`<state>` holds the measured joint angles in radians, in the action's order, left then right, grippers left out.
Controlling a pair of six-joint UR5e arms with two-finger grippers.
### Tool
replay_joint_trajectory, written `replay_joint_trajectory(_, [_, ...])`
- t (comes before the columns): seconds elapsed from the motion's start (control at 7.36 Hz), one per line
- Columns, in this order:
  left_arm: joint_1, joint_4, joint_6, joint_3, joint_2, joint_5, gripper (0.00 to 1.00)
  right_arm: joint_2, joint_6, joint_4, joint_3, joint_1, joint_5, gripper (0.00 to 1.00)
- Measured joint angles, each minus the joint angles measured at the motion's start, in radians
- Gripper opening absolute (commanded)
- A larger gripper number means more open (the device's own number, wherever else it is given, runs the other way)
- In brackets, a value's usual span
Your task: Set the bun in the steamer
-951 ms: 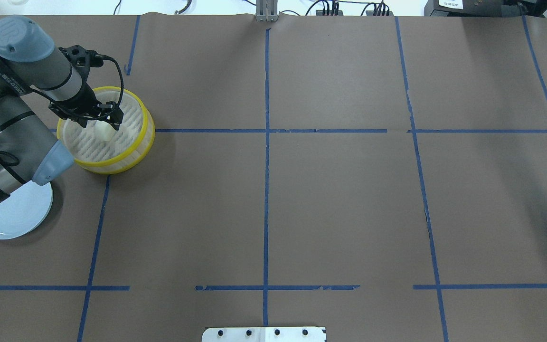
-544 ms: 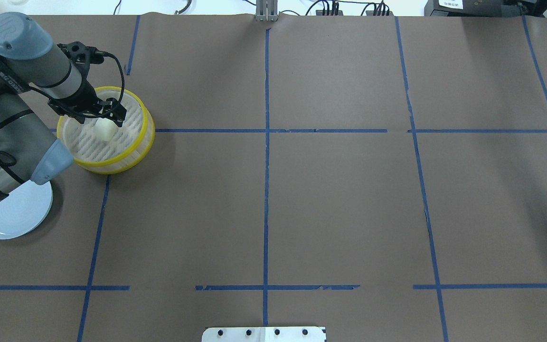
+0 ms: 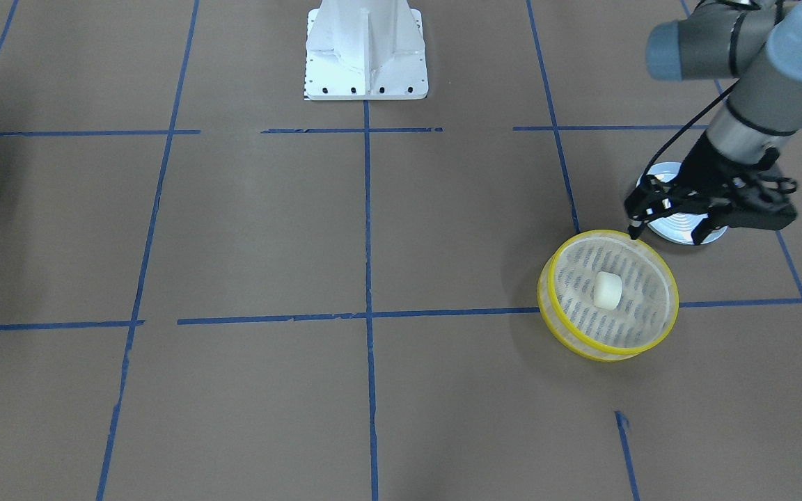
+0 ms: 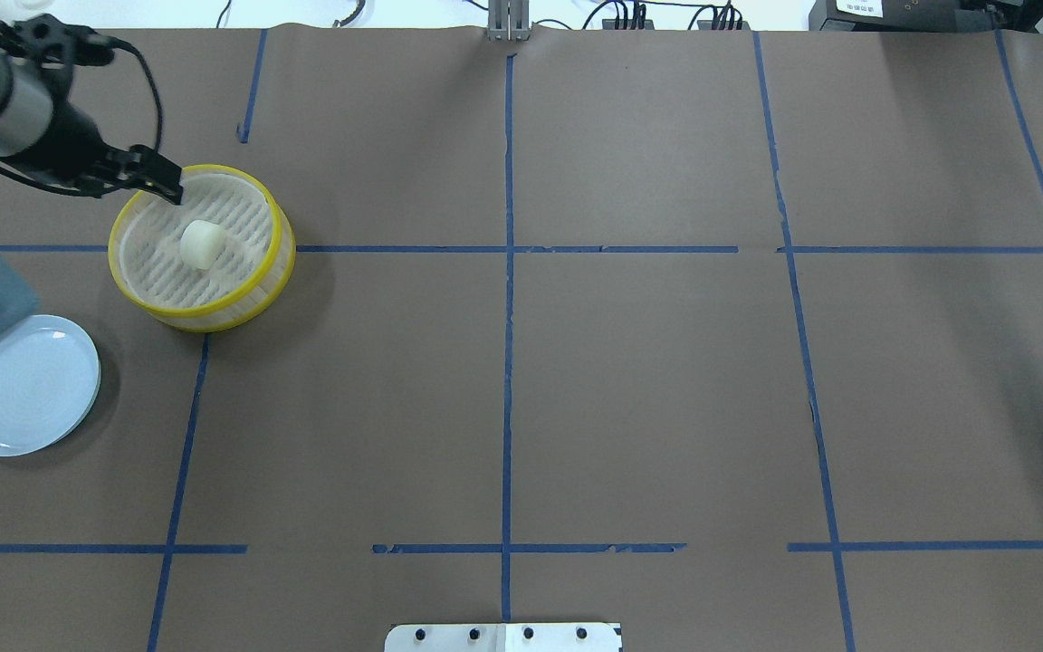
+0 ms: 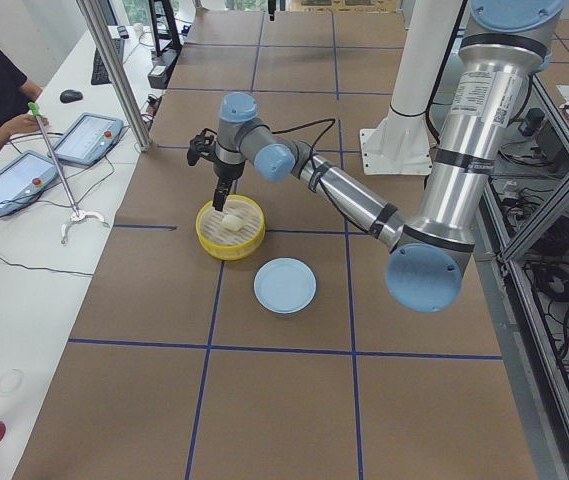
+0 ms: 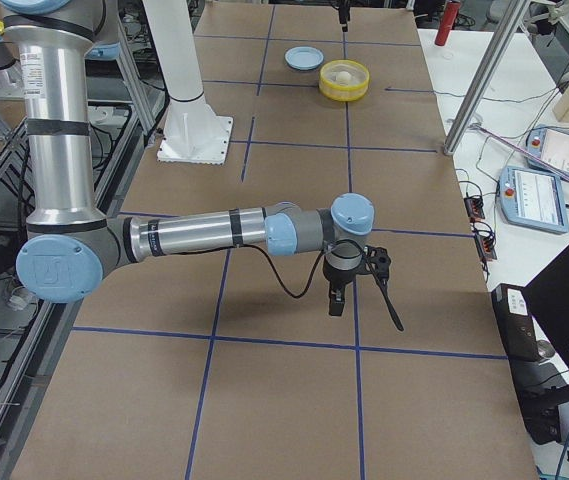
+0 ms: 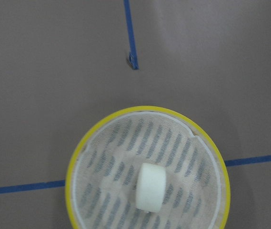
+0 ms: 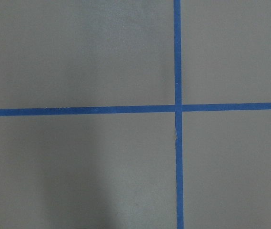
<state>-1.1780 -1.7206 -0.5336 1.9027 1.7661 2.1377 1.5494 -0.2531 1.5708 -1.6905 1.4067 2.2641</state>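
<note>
The cream-white bun (image 4: 198, 243) lies on the slotted floor of the yellow-rimmed steamer (image 4: 206, 313), near its middle. It also shows in the front view (image 3: 608, 289) and the left wrist view (image 7: 151, 187), free of any gripper. My left gripper (image 4: 157, 179) is open and empty. It hangs above the steamer's far left rim; in the front view the gripper (image 3: 667, 226) is above the gap between steamer (image 3: 603, 353) and plate. My right gripper (image 6: 339, 298) shows only in the right side view, far off over bare table; it is open and empty.
A pale blue ridged plate (image 4: 23, 389) lies near the steamer on its left, toward the robot. Blue tape lines cross the brown table cover. The white base plate (image 3: 366, 69) of a pillar stands at the table's near edge.
My left gripper has let go of the bun, risen and pulled back to the left off the steamer. The bun stays in the steamer.
</note>
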Motion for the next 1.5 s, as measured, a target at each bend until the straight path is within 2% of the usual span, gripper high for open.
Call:
replay_joint_trajectory(0.14, [-0.106, -0.001, 0.126, -0.031, -0.044, 0.059, 1.0, 0.0, 0.0, 0.0, 0.0, 0.0, 0.0, 1.0])
replay_joint_trajectory(0.41, [-0.312, -0.008, 0.431, -0.174, -0.145, 0.188, 1.0, 0.0, 0.0, 0.0, 0.0, 0.0, 0.0, 1.0])
replay_joint_trajectory(0.54, [-0.365, -0.011, 0.549, -0.241, -0.184, 0.208, 1.0, 0.0, 0.0, 0.0, 0.0, 0.0, 0.0, 1.0])
replay_joint_trajectory(0.82, [-0.397, -0.016, 0.619, -0.324, -0.236, 0.214, 1.0, 0.0, 0.0, 0.0, 0.0, 0.0, 0.0, 1.0])
replay_joint_trajectory(1.5, [-0.402, -0.005, 0.596, -0.33, -0.246, 0.211, 1.0, 0.0, 0.0, 0.0, 0.0, 0.0, 0.0, 1.0])
